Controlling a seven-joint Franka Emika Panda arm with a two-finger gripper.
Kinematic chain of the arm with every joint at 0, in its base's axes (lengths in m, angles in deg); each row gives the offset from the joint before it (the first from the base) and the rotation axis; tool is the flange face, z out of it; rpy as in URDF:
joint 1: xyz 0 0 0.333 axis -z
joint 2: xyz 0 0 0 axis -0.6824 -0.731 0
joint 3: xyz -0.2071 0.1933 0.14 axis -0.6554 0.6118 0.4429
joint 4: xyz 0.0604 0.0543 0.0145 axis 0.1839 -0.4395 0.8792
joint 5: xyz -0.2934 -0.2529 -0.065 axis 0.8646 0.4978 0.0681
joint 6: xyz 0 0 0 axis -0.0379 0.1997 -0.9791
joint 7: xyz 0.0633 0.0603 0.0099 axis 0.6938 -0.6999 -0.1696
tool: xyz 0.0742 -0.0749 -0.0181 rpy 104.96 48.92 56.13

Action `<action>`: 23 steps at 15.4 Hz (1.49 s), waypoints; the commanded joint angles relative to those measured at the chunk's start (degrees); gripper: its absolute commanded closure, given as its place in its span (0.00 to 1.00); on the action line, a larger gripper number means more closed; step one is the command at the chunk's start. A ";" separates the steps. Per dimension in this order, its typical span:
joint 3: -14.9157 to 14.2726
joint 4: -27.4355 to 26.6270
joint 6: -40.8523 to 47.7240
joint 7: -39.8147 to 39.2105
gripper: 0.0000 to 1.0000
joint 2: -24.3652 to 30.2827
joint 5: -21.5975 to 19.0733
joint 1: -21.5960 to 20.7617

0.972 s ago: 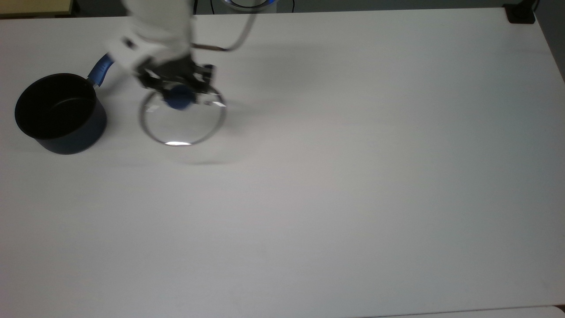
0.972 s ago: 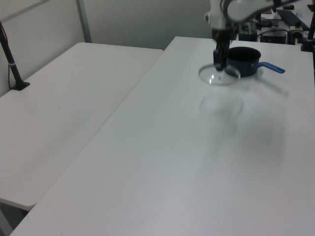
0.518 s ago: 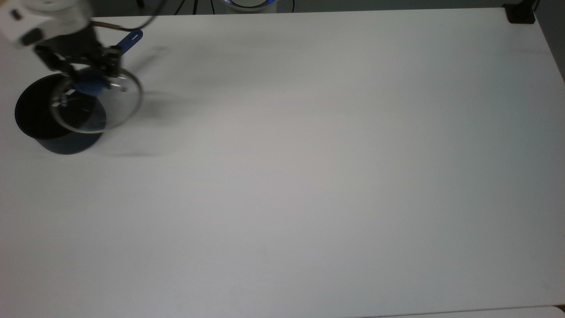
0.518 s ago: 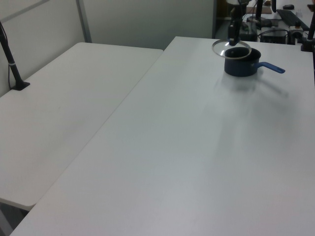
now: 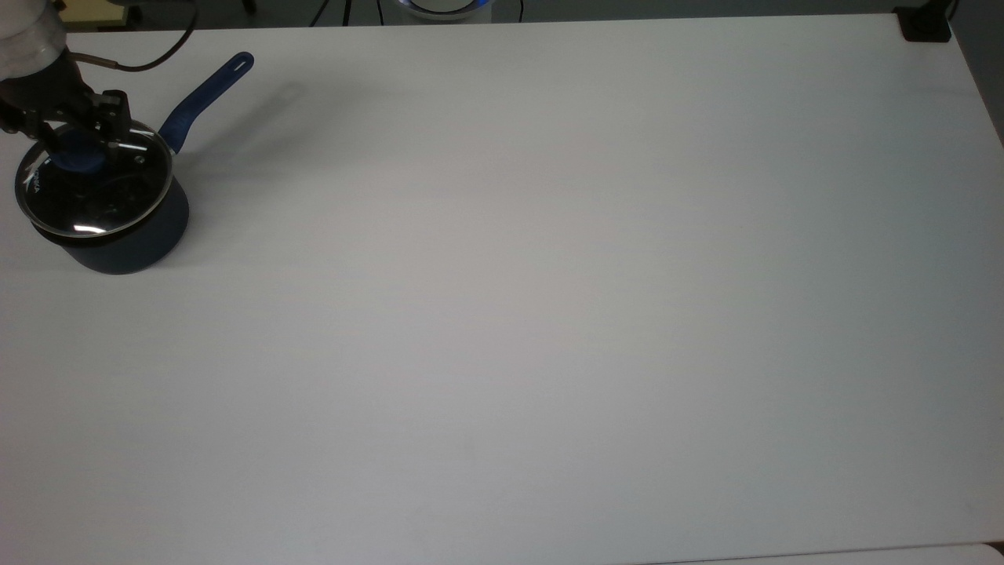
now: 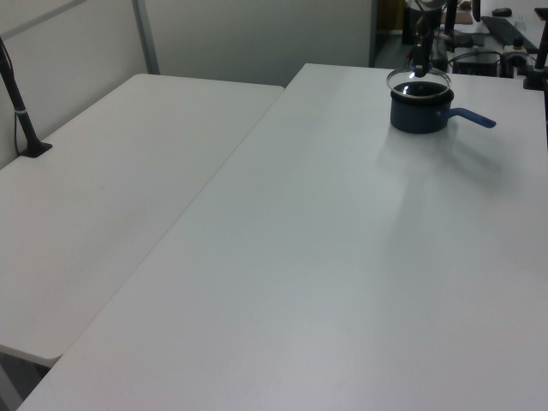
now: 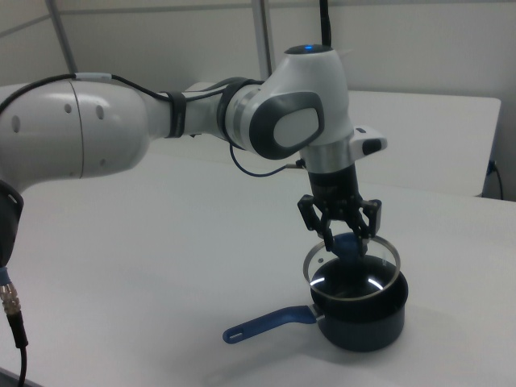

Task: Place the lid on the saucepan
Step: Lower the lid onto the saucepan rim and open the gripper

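Upper left of the top view, your gripper (image 5: 77,149) pinches the lid (image 5: 94,182) by its knob (blue) — held just above the saucepan (image 5: 125,235).

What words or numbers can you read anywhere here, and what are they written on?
None can be read.
The lid held over the saucepan has a small white mark near its rim at the top view's left; it may be lettering, but it is too small and blurred to read.
The robot arm carries no legible label.

open table (image 5: 549,314), saucepan (image 5: 125,235) at corner
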 commanded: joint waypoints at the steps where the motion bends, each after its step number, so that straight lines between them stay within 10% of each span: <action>1: -0.13 1.14 -0.39 -1.65 0.69 -1.27 0.64 0.33; 13: -0.13 -0.09 -2.24 -1.31 0.66 -2.32 0.64 0.86; 15: -0.13 -0.53 -2.41 -0.95 0.49 -2.32 0.64 0.86; 17: -0.22 -0.97 -2.85 -0.78 0.00 -2.41 0.64 1.03; 23: 0.48 -1.24 -0.23 4.81 0.00 1.09 0.63 -0.37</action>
